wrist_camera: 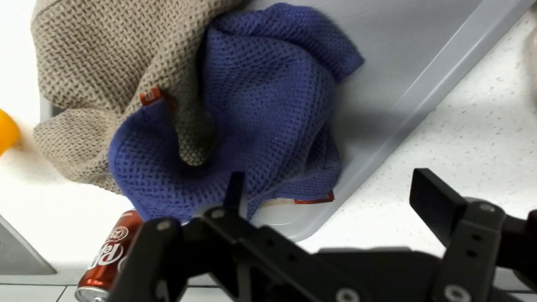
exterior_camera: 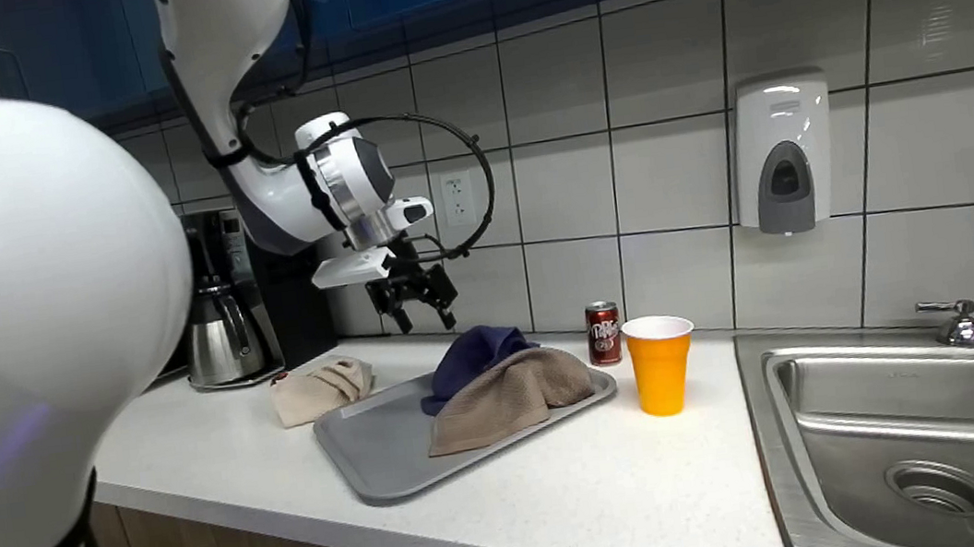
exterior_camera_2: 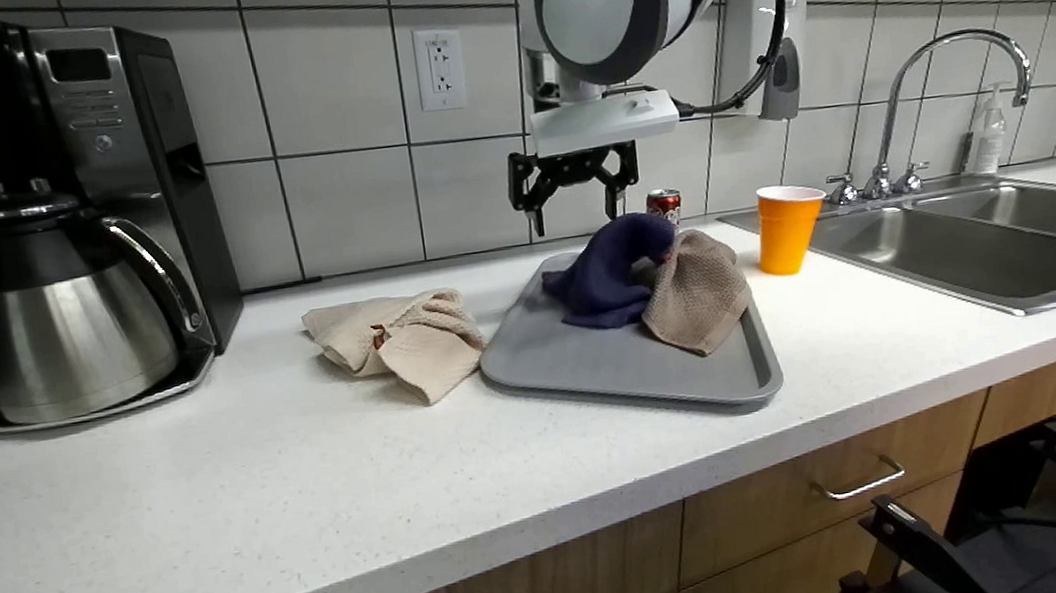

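My gripper is open and empty, in the air above the back part of a grey tray; it shows in both exterior views (exterior_camera: pixel 426 322) (exterior_camera_2: pixel 576 218) and in the wrist view (wrist_camera: pixel 329 176). Nothing touches its fingers. A crumpled dark blue cloth (exterior_camera: pixel 472 364) (exterior_camera_2: pixel 601 277) (wrist_camera: pixel 268 109) lies on the grey tray (exterior_camera: pixel 377 436) (exterior_camera_2: pixel 586 360) (wrist_camera: pixel 402 54) and is nearest to the gripper. A brown cloth (exterior_camera: pixel 511 396) (exterior_camera_2: pixel 701 295) (wrist_camera: pixel 100 50) lies against it, partly over the tray's edge. A beige cloth (exterior_camera: pixel 320 390) (exterior_camera_2: pixel 407 336) lies crumpled on the counter beside the tray.
An orange cup (exterior_camera: pixel 661 373) (exterior_camera_2: pixel 787 229) (wrist_camera: pixel 6 132) and a red soda can (exterior_camera: pixel 603 333) (exterior_camera_2: pixel 664 204) (wrist_camera: pixel 109 251) stand beside the tray. A coffee maker (exterior_camera: pixel 220 329) (exterior_camera_2: pixel 75 302) stands at the other end, a metal sink (exterior_camera: pixel 770 424) (exterior_camera_2: pixel 1022 301) beyond the cup. The tiled wall (exterior_camera: pixel 568 180) is behind.
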Controlling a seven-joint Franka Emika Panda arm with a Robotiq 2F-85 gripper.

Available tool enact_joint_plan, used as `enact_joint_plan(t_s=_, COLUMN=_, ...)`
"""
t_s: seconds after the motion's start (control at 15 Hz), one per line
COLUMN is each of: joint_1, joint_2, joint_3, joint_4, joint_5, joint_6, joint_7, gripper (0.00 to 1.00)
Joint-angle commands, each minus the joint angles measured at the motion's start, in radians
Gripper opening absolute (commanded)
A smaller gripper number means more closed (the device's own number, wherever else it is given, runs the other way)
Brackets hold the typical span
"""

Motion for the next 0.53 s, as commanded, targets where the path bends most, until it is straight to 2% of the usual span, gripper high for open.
enact_joint_plan(t_s=0.0, joint_1=-0.064, joint_2=-0.042, joint_3=0.094, joint_4=-0.029, joint_5=-0.017, joint_6=-0.009, joint_7=-0.038, gripper=1.00)
enact_joint_plan(t_s=0.47, joint_1=-0.137, joint_2=-0.025, joint_3=0.229, joint_4=-0.015, joint_5=0.079, joint_6=-0.004, joint_7=-0.258, gripper=1.00)
